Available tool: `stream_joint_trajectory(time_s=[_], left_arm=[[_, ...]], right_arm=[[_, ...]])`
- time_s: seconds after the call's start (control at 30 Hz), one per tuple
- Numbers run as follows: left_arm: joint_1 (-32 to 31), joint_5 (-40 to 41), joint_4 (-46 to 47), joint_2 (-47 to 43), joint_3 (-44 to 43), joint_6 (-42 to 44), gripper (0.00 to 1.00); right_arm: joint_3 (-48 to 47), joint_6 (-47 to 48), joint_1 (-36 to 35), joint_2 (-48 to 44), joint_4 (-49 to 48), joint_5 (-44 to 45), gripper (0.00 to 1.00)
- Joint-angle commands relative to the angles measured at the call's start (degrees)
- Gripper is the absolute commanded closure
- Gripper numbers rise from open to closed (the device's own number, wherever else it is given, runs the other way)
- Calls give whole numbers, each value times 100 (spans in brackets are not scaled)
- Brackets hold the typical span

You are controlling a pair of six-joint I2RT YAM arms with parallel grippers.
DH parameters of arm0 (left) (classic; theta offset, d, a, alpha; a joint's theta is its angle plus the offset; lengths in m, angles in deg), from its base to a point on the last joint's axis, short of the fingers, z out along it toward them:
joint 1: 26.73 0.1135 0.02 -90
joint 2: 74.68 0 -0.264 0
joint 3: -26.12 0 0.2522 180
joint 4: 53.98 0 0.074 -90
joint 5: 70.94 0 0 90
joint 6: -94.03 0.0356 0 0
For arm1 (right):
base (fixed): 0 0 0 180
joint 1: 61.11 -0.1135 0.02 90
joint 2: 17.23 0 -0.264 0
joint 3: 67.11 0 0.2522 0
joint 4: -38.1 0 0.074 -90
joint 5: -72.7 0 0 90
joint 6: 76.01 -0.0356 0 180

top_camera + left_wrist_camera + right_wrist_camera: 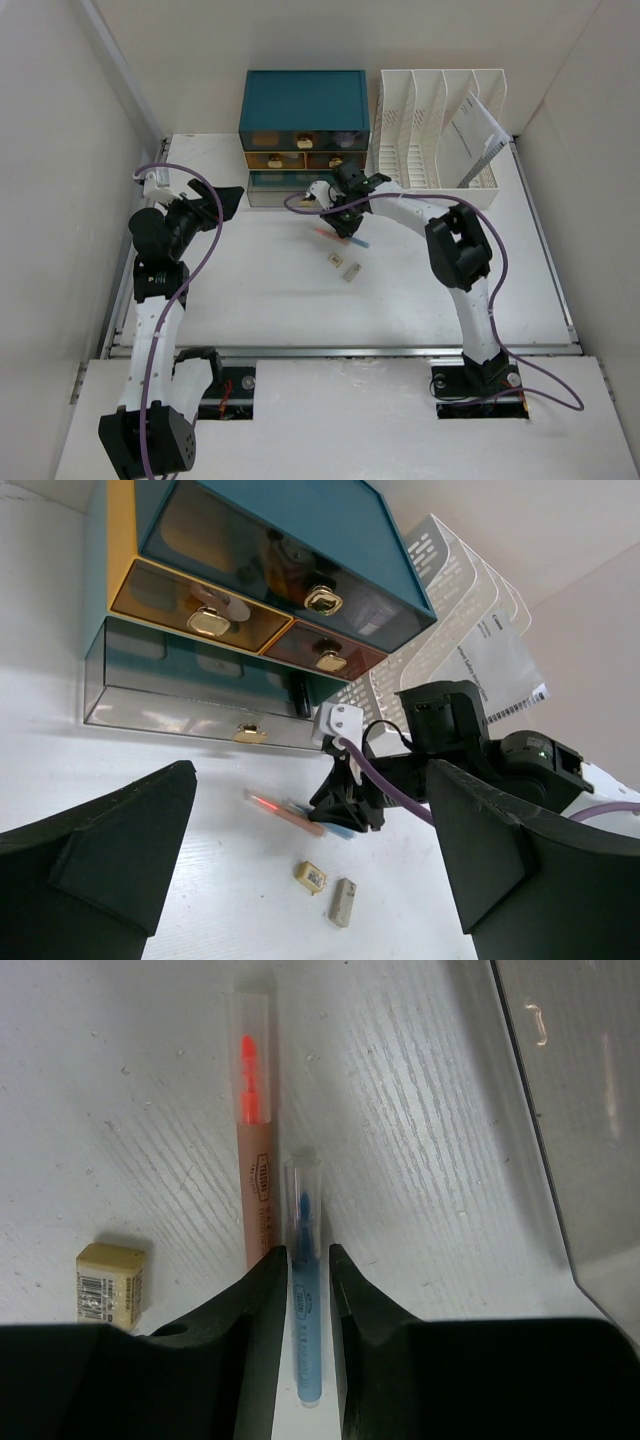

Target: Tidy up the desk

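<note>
The white desk (290, 315) carries a blue pen (305, 1305) and an orange pen (255, 1160) lying side by side in front of the drawer box. My right gripper (308, 1255) is down on the desk with its fingers slightly open on either side of the blue pen, which still lies on the surface. It also shows in the top view (345, 220). My left gripper (310, 880) is wide open and empty, held above the desk's left part (225, 200).
A yellow eraser (311, 877) and a grey-white eraser (343, 901) lie just in front of the pens. The teal drawer box (305, 100) with a clear bottom drawer (190, 695) stands at the back. A white file rack (440, 120) with papers stands to its right.
</note>
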Motion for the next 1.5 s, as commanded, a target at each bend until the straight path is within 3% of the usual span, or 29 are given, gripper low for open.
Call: stream_joint_trajectory(time_s=[0.0,0.37,0.53,0.77,1.13,1.37,1.47], left_arm=[[29,-118,290,-130,33,35,0],[29,-118,290,-130,33,87,0],[29,-118,290,-130,33,87,0],[29,-118,290,-130,33,87,0],[29,-118,290,-130,33,87,0],[29,-118,290,-130,33,87,0],[29,-118,290,-130,33,87,0]], right_arm=[[-224,40,46,15,11,-181,71],[-171,40,46,244,63,-286,71],[-171,40,46,244,63,-286,89],[-346,40,46,-301,177,-33,92],[-2594,268,-6,-345,749,609,92],[-3763,436,-6,383,933,936,92],[-3818,550,-6,586,864,1067,92]])
